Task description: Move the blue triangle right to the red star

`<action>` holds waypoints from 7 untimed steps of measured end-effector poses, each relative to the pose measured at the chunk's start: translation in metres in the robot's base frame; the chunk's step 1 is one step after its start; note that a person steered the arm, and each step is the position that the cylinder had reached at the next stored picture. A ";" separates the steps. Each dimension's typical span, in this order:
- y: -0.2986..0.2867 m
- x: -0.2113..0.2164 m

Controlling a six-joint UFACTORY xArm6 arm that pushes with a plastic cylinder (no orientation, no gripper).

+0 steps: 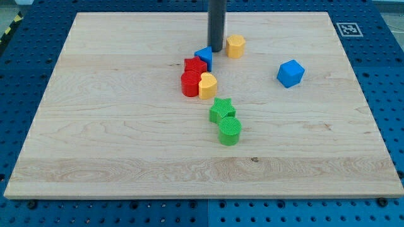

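Note:
The blue triangle (pixel 204 57) sits near the view's top centre, touching the upper right of the red star (pixel 194 65). My tip (pixel 216 50) is at the end of the dark rod, just at the triangle's upper right edge, between it and a yellow hexagon block (pixel 235 46). Whether the tip touches the triangle cannot be told.
A red cylinder (pixel 190 84) and a yellow heart-like block (pixel 207 86) stand just below the red star. A green star (pixel 222 110) and a green cylinder (pixel 230 131) lie further down. A blue cube-like block (pixel 290 73) sits at the view's right. All rest on the wooden board (pixel 95 126).

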State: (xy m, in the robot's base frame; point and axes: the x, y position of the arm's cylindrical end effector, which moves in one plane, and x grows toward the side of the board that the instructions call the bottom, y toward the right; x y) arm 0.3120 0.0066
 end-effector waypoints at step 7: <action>-0.012 0.020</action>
State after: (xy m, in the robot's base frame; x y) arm 0.3318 -0.0049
